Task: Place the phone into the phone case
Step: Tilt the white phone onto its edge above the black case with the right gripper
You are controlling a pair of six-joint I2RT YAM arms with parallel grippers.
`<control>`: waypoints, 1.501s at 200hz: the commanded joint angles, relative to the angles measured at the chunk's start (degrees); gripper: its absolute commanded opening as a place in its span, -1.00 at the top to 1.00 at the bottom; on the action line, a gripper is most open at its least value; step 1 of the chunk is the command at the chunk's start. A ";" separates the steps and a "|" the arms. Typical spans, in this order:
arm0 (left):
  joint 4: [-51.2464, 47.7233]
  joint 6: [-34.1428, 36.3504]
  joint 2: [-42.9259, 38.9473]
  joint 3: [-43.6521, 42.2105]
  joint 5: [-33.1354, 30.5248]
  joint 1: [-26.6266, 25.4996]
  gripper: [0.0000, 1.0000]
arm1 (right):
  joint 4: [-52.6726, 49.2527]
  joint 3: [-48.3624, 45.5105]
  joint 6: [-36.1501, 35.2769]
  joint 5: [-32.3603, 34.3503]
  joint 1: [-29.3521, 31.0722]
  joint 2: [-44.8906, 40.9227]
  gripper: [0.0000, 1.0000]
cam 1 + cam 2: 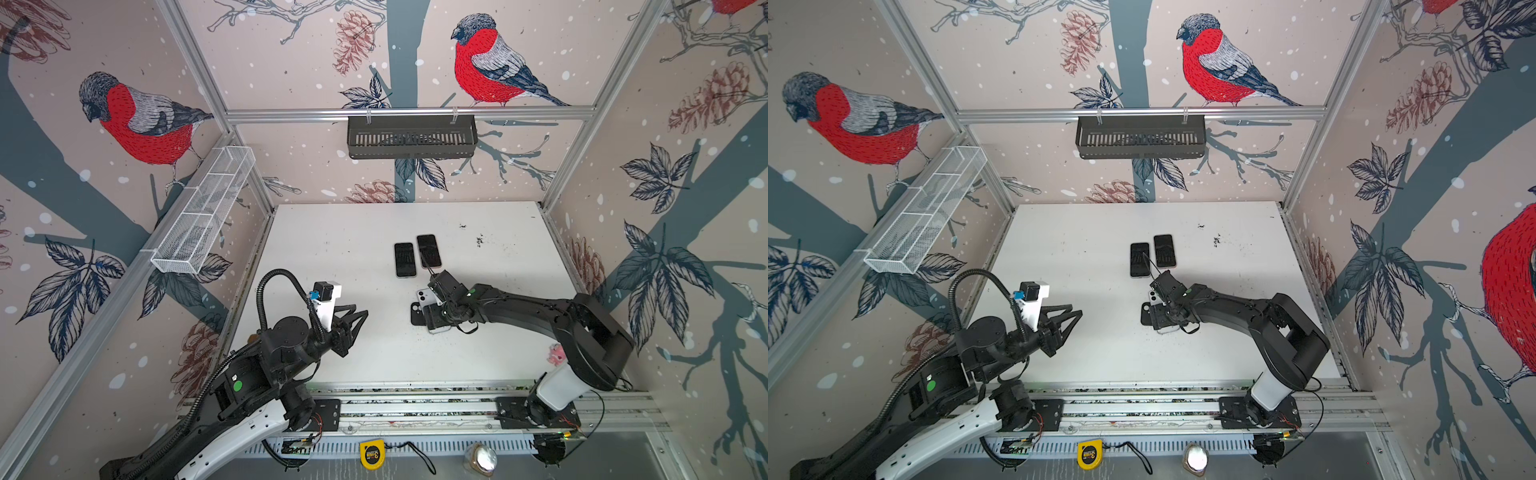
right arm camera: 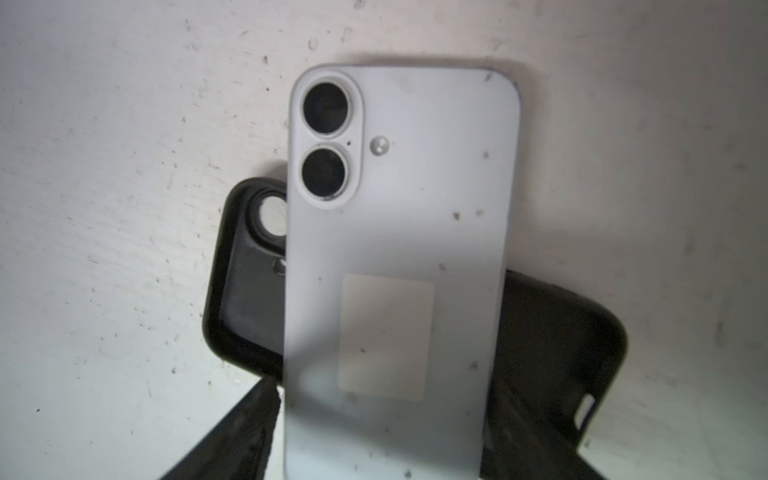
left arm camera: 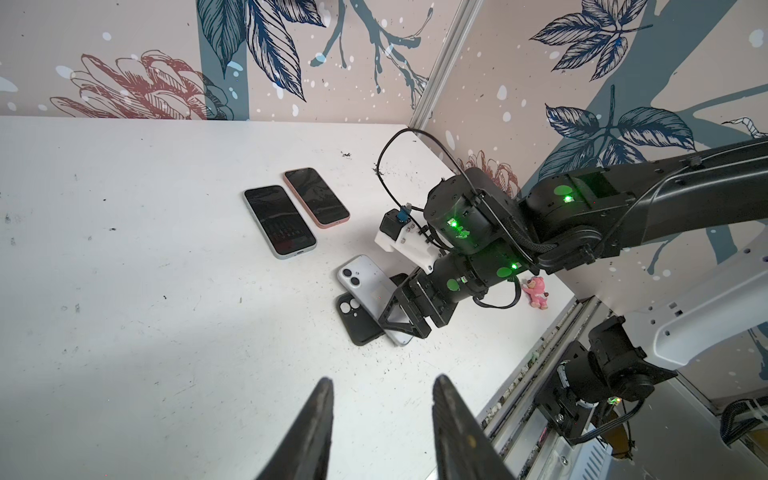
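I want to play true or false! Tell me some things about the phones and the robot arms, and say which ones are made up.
1. The white phone lies with its camera lenses facing up. True.
2. The white phone sits snugly inside the black case. False: it lies crooked across the case, and the case's camera hole shows beside it.
3. A blue-rimmed phone and a pink-rimmed phone lie side by side, screens up. True.
4. The left end effector is gripping a phone. False: its jaws are apart with nothing between them.
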 commanded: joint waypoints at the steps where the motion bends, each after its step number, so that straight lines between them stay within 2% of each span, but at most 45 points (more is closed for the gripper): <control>1: 0.19 -0.10 -0.38 0.02 -0.33 0.04 0.19 | 0.20 0.59 0.64 0.43 0.08 0.42 -0.72; 26: 0.30 -0.09 -0.35 0.02 -0.24 0.05 0.19 | 0.60 0.59 0.44 -1.48 -0.94 -0.52 -0.73; 51: 0.30 -0.10 -0.28 -0.15 -0.17 0.04 0.19 | 2.23 -0.93 -0.95 -6.38 -3.64 -3.46 -0.71; 99: 0.29 -0.12 0.31 -0.10 0.01 0.09 0.20 | 7.65 -6.87 -3.59 -22.10 -12.19 -8.96 -0.62; 163: 0.30 -0.06 1.33 -0.03 0.02 0.04 0.20 | 15.28 -14.76 -3.16 -38.41 -21.67 -11.06 -0.36; 222: 0.25 -0.09 1.98 0.01 0.15 0.05 0.20 | 19.91 -17.40 -2.18 -44.44 -23.28 -8.75 -0.32; 300: 0.30 0.04 2.03 0.00 0.38 0.08 0.20 | 20.65 -17.65 -2.59 -42.68 -23.33 -5.12 -0.30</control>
